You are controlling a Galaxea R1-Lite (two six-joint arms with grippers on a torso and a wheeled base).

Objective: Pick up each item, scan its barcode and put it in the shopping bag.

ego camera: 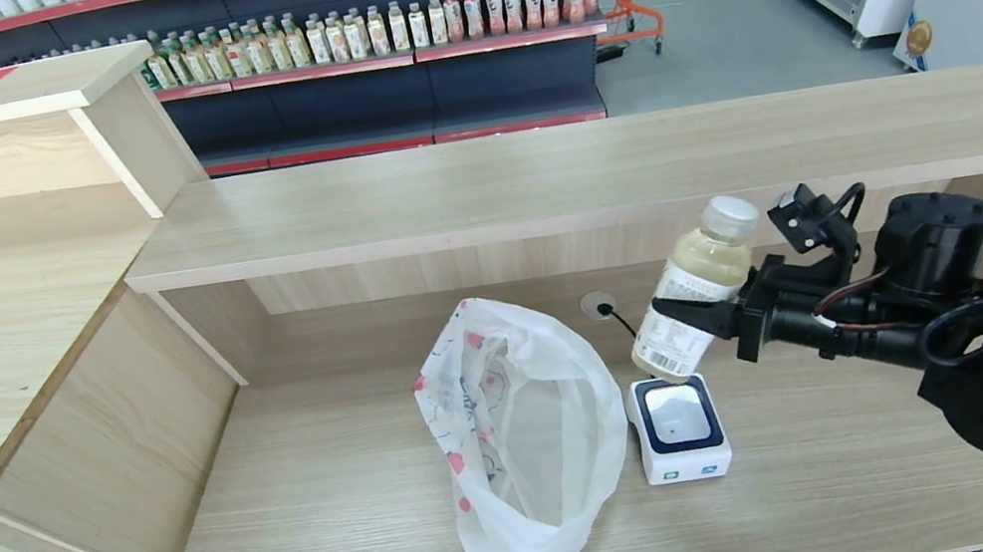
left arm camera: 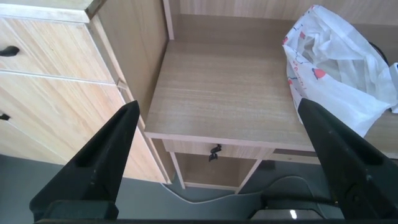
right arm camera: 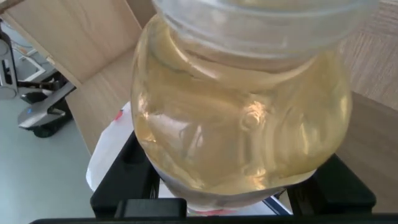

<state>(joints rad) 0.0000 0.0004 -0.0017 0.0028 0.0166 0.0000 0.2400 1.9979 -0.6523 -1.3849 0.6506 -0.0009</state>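
Pale yellow drink fills the bottle point(ego camera: 694, 291), which the right gripper point(ego camera: 693, 319) pinches around its labelled middle. It is tilted, with the cap away from the robot and the base just above the scanner point(ego camera: 678, 425). The barcode point(ego camera: 667, 351) seems to face up and outward rather than down at the scanner's window, and the bottle likely goes left into the open bag next. The bag point(ego camera: 521, 443) lies open just beside the scanner. The left gripper point(left arm camera: 217, 109) hangs spread and empty by the counter point(ego camera: 310, 510) edge.
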